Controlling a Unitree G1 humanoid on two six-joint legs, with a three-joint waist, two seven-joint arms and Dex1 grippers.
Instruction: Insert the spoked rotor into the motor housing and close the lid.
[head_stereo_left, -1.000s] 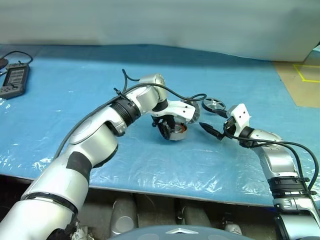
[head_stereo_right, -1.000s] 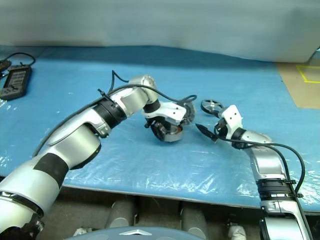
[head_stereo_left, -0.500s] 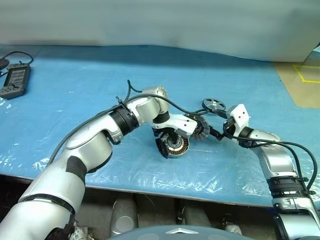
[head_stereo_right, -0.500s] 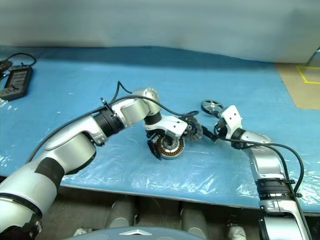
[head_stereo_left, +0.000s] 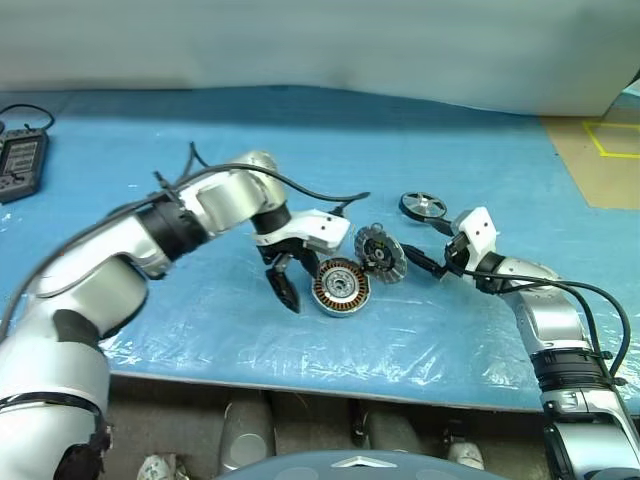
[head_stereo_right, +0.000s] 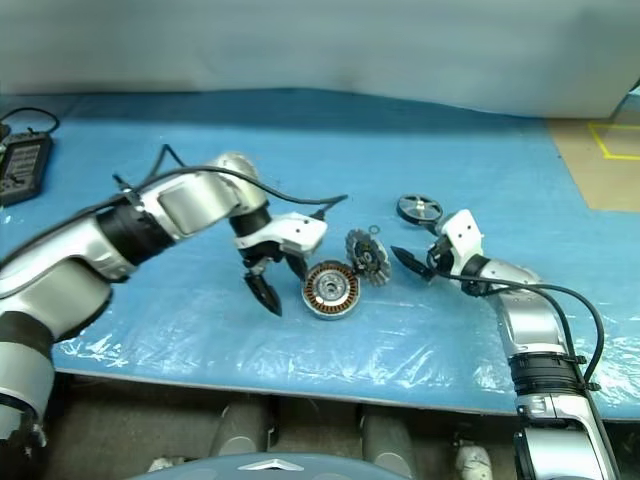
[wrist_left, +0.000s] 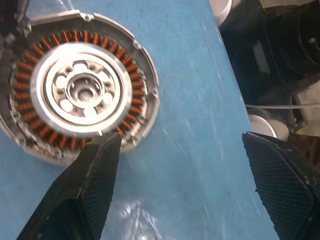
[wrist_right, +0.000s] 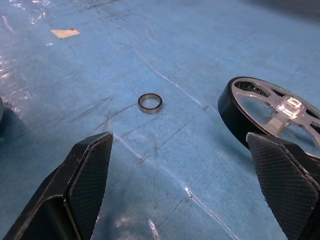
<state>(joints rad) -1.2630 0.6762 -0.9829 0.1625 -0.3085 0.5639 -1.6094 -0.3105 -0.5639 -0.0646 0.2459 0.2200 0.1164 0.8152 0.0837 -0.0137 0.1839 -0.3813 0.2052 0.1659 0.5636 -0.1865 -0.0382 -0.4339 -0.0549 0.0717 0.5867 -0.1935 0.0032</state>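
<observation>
Left tool (head_stereo_left: 287, 281) spread wide, gripping nothing, pointed down at the blue-covered counter (head_stereo_left: 150, 150). Just beside it the motor housing (head_stereo_left: 340, 287), lying flat and face up, copper windings ringing a silver centre; in the left wrist view one finger (wrist_left: 95, 185) overlapping the housing's rim (wrist_left: 145, 95), contact impossible to judge. Right next to the housing, on the side away from the left tool, the lid (head_stereo_left: 381, 253), tipped up on edge with its ribbed face showing, touching or nearly touching the housing. Beyond the lid, the right tool (head_stereo_left: 417, 262), also spread wide and empty, held low and roughly level, aimed toward the lid. Farther back on the counter, near the right tool, the spoked rotor (head_stereo_left: 424, 207), flat, black rim around silver spokes. In the right wrist view, a small metal ring (wrist_right: 150, 103) loose on the covering, apart from the rotor.
</observation>
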